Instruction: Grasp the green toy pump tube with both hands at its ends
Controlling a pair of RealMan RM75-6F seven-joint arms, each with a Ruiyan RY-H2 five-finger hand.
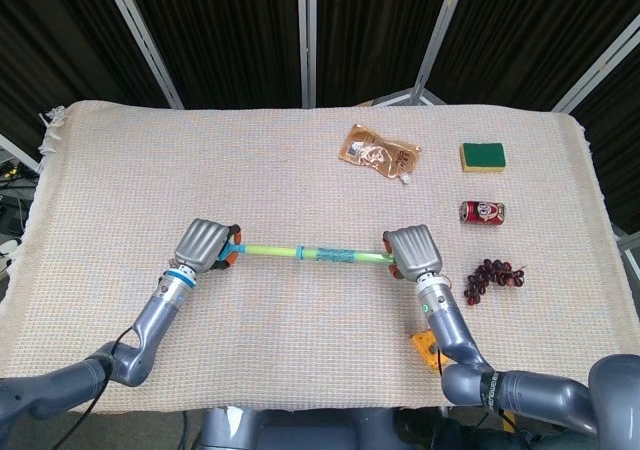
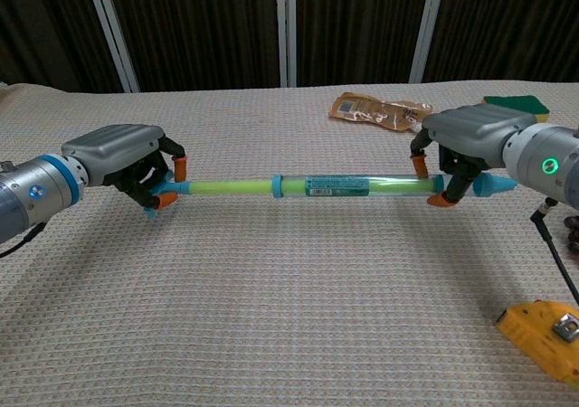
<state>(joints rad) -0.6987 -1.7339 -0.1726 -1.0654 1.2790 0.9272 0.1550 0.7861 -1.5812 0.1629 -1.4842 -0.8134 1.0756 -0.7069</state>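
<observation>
The green toy pump tube [image 2: 308, 186] lay stretched level between my two hands over the middle of the bench [image 1: 200, 170], held just clear of the woven cloth in the chest view. It was a lime green tube slid into a clear barrel, with a blue collar [image 2: 275, 187] near its middle and a teal label [image 2: 336, 185] wrapped around the half nearer my right hand; the print on that label was too small to read. My left hand [image 2: 127, 158] held one end, its orange-tipped fingers [image 2: 180, 167] curled around the blue cap there. My right hand [image 2: 466, 149] held the other end the same way, fingers closed over the tube, and the blue cone tip [image 2: 496, 187] stuck out past them.

Further out, toward the far side of the bench, lay one brown foil pouch [image 1: 379, 153] with writing I could not make out, and one yellow sponge with a green top [image 1: 482, 156]. Nearer my right arm lay one red drink can [image 1: 481, 212] on its side, its brand unreadable, and one bunch of dark grapes [image 1: 490, 276]. One yellow tape measure [image 2: 543, 330] sat at the near edge by my right forearm.
</observation>
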